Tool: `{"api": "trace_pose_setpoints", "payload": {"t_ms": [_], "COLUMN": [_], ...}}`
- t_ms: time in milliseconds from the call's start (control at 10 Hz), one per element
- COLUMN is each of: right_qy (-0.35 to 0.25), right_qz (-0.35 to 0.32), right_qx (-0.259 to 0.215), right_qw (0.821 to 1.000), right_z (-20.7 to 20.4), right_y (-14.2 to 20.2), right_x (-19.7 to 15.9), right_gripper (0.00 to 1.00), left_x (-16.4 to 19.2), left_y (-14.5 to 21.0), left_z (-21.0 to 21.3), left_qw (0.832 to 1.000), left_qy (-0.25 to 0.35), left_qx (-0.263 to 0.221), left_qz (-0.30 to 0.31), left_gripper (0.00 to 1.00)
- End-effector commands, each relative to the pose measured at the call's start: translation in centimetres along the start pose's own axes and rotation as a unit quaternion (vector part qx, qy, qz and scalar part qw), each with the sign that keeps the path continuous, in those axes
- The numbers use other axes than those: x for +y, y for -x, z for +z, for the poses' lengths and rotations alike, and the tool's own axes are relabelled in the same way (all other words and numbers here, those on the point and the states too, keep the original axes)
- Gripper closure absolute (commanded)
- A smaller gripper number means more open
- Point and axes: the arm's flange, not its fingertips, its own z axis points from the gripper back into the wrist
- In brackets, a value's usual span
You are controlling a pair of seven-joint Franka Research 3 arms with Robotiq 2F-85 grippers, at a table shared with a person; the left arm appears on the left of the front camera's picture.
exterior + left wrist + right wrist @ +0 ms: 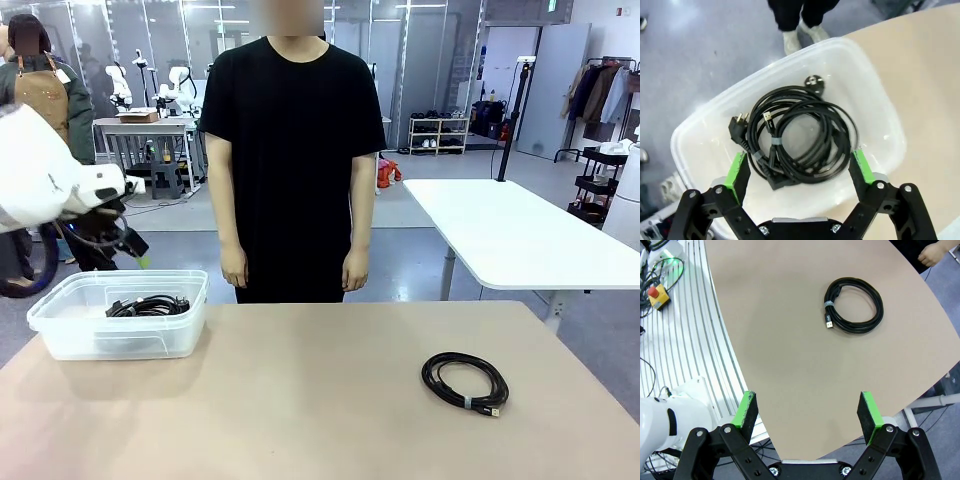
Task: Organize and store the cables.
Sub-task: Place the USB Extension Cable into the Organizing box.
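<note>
A: What sits at the left of the bench [300,400]?

B: A clear plastic bin [60,340] holding coiled black cables [148,305]. The left tool [799,172] hangs above it, jaws spread wide and empty, the bundle of cables [800,137] lying directly below and between its green pads [735,170], not touching them.

A: And across the middle?

B: A person in a black shirt [295,120] stands at the far edge, hands down at the sides.

A: The right side?

B: One coiled cable [465,382] lies alone on the bare bench, well apart from the bin. The right tool [809,416] is released too, gripping nothing; from its wrist camera the coil [853,306] lies well ahead of the fingertips, plug end [829,322] pointing back toward the tool.
</note>
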Motion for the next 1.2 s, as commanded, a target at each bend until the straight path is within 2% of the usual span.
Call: {"api": "trace_pose_setpoints", "payload": {"t_ms": [0, 200, 400, 500, 600, 700, 900, 1000, 1100], "right_qy": [0.003, 0.003, 0.003, 0.003, 0.003, 0.003, 0.003, 0.003, 0.003], "right_qz": [0.002, 0.002, 0.002, 0.002, 0.002, 0.002, 0.002, 0.002, 0.002], "right_qx": [-0.001, -0.001, -0.001, -0.001, -0.001, -0.001, -0.001, -0.001, -0.001], "right_qw": [1.0, 1.0, 1.0, 1.0, 1.0, 1.0, 1.0, 1.0, 1.0], "right_z": [-0.1, -0.1, -0.1, -0.1, -0.1, -0.1, -0.1, -0.1, -0.1], "right_y": [-0.1, -0.1, -0.1, -0.1, -0.1, -0.1, -0.1, -0.1, -0.1], "right_x": [-0.1, -0.1, -0.1, -0.1, -0.1, -0.1, -0.1, -0.1, -0.1], "right_gripper": [0.0, 0.0, 0.0, 0.0, 0.0, 0.0, 0.0, 0.0, 0.0], "left_x": [-0.9, -2.8, -4.0, -4.2, -4.3, -3.7, -1.6, -0.8, -0.3], "left_y": [4.7, 9.4, 14.7, 17.1, 20.0, 22.1, 24.3, 25.0, 25.4], "left_z": [5.4, 10.4, 12.9, 13.2, 14.1, 14.3, 14.0, 13.8, 13.6], "left_qw": [0.998, 0.993, 0.986, 0.983, 0.978, 0.966, 0.942, 0.931, 0.931], "left_qy": [0.045, 0.088, 0.101, 0.11, 0.109, 0.136, 0.163, 0.167, 0.175], "left_qx": [-0.008, -0.013, -0.01, -0.023, -0.065, -0.094, -0.154, -0.155, -0.155], "left_qz": [-0.04, -0.079, -0.128, -0.144, -0.166, -0.197, -0.25, -0.287, -0.282], "left_gripper": [0.0, 0.0, 0.0, 0.0, 0.0, 0.0, 0.0, 0.0, 0.0]}}
